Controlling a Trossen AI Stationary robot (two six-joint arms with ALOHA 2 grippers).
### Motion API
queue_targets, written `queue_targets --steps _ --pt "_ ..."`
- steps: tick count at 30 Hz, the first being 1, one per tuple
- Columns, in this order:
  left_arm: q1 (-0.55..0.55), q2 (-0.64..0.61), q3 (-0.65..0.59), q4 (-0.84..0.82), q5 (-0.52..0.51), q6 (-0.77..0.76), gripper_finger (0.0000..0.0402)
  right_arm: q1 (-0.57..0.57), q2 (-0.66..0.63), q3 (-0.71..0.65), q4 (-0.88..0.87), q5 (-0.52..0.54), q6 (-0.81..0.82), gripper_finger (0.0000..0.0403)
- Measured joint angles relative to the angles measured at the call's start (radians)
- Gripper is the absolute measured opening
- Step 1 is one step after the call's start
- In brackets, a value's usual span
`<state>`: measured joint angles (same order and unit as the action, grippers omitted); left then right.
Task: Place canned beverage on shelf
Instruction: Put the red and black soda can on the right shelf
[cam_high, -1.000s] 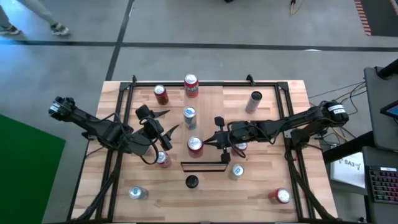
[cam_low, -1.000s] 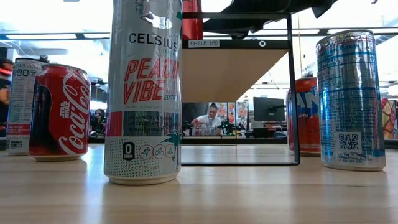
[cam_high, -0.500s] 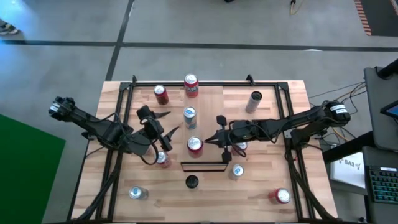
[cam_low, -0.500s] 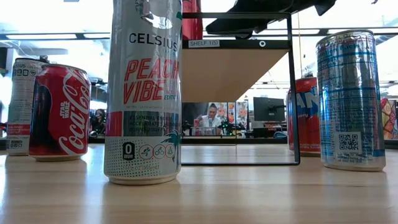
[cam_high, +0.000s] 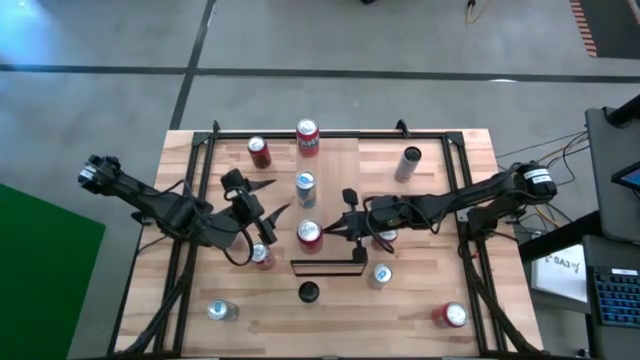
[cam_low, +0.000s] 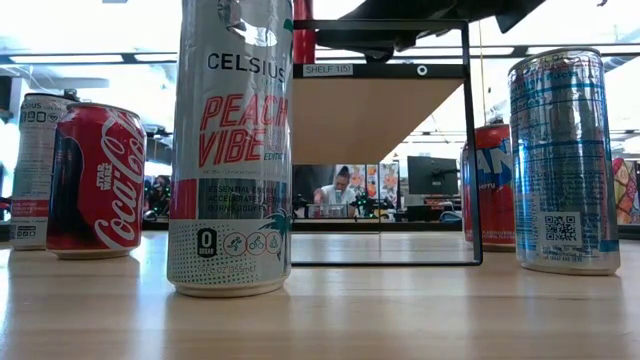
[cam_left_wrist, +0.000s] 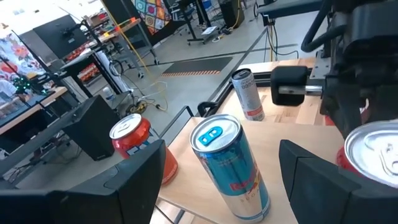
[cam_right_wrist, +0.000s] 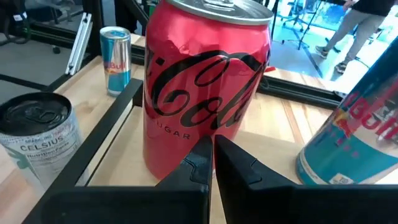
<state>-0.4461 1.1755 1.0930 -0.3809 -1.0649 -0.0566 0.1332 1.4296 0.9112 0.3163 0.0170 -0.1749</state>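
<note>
A red Coca-Cola can (cam_right_wrist: 205, 93) stands upright on the light wooden shelf (cam_right_wrist: 124, 168), a raised board in a black frame (cam_low: 400, 71) near the table's middle. In the high view the can (cam_high: 310, 233) is at the shelf's near left part. My right gripper (cam_high: 333, 229) is shut, and its tips are at the can's right side. My left gripper (cam_high: 268, 198) hangs open over the table's left half. It points at a blue Red Bull can (cam_left_wrist: 230, 165) standing on the shelf and touches nothing. My right gripper has its shut fingertips (cam_right_wrist: 202, 155) against the lower side wall (cam_right_wrist: 186, 146) of the Coca-Cola can. They come nearly level from the table's right. The can stands upright on its base on the shelf.
More cans stand about the tabletop: a Celsius can (cam_low: 230, 150), a Coca-Cola can (cam_low: 97, 180), a Red Bull can (cam_low: 560, 160), a red can (cam_high: 307, 135) at the far edge, a grey one (cam_high: 410, 160) and a red one (cam_high: 452, 315). Black rails (cam_high: 190, 200) line both table sides.
My right gripper, still shut, has edged toward the table's left. The Coca-Cola can has slid a little to the left along the shelf with it and stays upright. My left arm has kept still.
</note>
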Motion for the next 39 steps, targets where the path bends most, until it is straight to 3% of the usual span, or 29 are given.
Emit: queue_targets --steps 19,25,30,34,39 --pt "-0.007 -0.001 0.005 0.004 0.002 -0.007 0.0279 0.0 0.038 0.0 0.044 -0.018 -0.019 0.0009" --pt "-0.04 -0.001 0.005 0.002 0.132 -0.021 0.0279 0.0 -0.003 0.0 -0.001 -0.016 -0.023 0.0009" --pt "-0.102 -0.007 0.005 -0.033 0.171 -0.034 0.0273 0.0 -0.015 0.0 -0.009 -0.015 -0.019 0.0009" --pt "-0.154 -0.03 0.011 -0.079 0.215 -0.078 0.0232 0.0 -0.015 0.0 -0.013 -0.015 -0.008 0.0009" --pt "-0.166 -0.024 -0.017 -0.086 0.358 -0.118 0.0108 0.0 -0.015 0.0 0.002 -0.015 -0.009 0.0009"
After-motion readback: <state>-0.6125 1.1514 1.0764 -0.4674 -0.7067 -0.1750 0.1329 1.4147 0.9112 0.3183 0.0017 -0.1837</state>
